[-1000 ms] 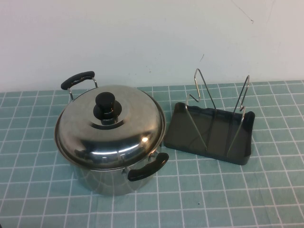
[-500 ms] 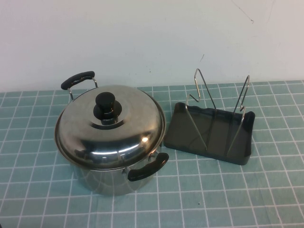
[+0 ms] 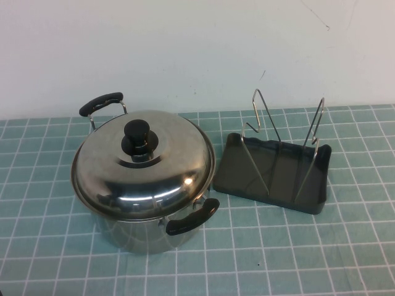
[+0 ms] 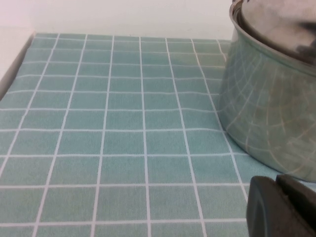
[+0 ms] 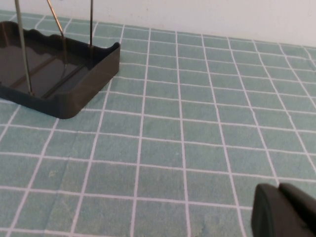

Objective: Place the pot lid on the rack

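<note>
Steel pot lid on pot; rack beside; left tool, right tool low.

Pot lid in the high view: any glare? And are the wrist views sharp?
High view: the pot lid carries bright streaks and dark reflections across its dome; the rack is matte with soft shadow. Left wrist view: the pot is soft, its lid edge smeared; left gripper a dark blur. Right wrist view: right gripper equally blurred, cloth grid crisp.

Left gripper, right gripper low.
</note>
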You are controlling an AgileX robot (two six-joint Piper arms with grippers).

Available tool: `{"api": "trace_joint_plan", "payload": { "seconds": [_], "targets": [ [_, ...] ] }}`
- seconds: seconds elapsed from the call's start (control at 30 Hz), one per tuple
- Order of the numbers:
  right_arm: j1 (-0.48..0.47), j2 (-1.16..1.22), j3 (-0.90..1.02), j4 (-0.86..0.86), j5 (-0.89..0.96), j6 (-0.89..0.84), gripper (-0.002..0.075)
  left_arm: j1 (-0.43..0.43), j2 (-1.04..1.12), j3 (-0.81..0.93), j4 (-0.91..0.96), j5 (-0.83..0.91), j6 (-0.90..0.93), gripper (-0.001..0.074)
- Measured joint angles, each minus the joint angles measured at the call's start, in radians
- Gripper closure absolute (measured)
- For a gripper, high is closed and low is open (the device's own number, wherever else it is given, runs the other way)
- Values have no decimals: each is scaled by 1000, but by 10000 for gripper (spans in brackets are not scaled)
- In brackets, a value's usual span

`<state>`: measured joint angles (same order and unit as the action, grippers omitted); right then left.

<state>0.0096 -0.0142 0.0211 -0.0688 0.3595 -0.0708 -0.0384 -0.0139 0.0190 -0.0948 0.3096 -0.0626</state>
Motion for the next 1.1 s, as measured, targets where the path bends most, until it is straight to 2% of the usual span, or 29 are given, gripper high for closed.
{"api": "trace_joint_plan", "payload": {
  "seconds": [0.13,0.2,0.43,0.63,0.8,0.9,1.0,1.1],
  "targets": [
    [0,0,4,-2,-45,-2,727,0,0,2,0,-55,0,738],
    [0,0,8,-2,-104,-2,727,0,0,2,0,-142,0,738],
    [0,0,8,-2,-507,-2,727,0,0,2,8,-560,0,738],
    [0,0,8,10,-782,-4,727,0,0,2,8,-748,-3,738],
    [0,0,8,69,-893,-24,727,0,0,2,-12,-859,-53,738],
    [0,0,8,86,-941,-42,727,0,0,-6,-99,-866,-75,738],
    [0,0,-27,94,-917,-59,727,0,0,-80,-161,-744,-63,738],
    [0,0,-126,96,-842,-119,727,0,8,-189,-148,-643,-23,738]
  ]
}}
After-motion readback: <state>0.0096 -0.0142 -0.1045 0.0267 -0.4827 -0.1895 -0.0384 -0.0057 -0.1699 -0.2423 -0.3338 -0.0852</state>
